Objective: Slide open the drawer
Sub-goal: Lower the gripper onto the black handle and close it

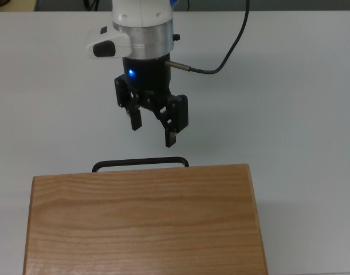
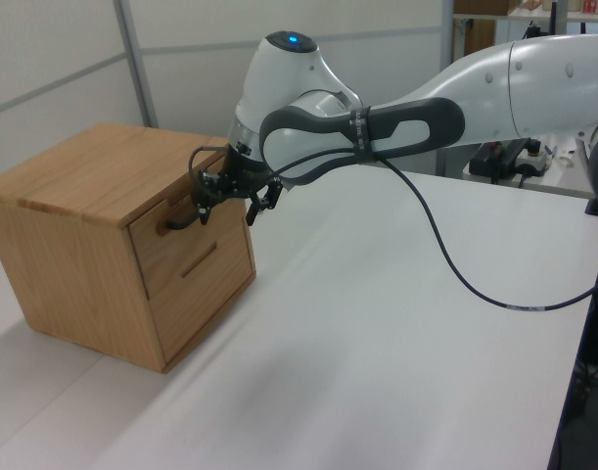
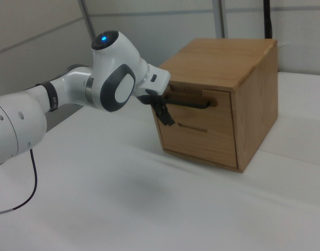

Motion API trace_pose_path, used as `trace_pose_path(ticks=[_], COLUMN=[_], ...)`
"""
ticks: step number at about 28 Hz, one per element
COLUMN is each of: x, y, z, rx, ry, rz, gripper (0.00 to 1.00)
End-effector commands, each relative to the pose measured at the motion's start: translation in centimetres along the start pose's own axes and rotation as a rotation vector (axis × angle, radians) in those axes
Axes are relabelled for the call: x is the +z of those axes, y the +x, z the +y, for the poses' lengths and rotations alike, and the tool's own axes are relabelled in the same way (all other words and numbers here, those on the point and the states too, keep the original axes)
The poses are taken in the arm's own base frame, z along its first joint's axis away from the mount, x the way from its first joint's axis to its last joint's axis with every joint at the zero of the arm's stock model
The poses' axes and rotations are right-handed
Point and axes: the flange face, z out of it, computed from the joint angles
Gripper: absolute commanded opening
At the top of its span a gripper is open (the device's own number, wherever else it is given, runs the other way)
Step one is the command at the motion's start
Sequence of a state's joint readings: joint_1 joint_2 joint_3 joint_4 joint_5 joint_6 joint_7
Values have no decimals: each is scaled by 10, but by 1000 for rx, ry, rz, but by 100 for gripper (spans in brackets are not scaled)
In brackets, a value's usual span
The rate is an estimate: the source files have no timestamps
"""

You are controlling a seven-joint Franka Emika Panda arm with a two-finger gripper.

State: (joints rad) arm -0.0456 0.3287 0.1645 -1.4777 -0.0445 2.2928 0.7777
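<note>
In the top view the wooden cabinet (image 1: pixel 143 220) fills the near edge, with the drawer (image 2: pixel 186 240) shut in its upper front and only the black handle (image 1: pixel 140 163) protruding. Just beyond, the gripper (image 1: pixel 153 131) hovers with fingers (image 1: pixel 172 136) spread apart and empty, apparently tilted to straddle the bar for a pull.

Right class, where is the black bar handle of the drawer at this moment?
In the top view the handle sits low and left of centre, sticking out from the wooden cabinet's front edge, just below the open gripper.

The light wooden drawer (image 2: pixel 186 230) sits closed, its black bar handle (image 1: pixel 140 163) projecting forward.
</note>
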Motion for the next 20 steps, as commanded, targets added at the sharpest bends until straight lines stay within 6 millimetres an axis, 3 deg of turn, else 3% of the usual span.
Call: trace_pose_path(ticks=[1,9,13,20], x=[-1,12,15,14], y=[0,17,30,38], z=[-4,-9,-10,-11], rx=[131,264,315,403], ry=[14,74,93,109], rz=[20,66,79,87], gripper=[88,86,80,56])
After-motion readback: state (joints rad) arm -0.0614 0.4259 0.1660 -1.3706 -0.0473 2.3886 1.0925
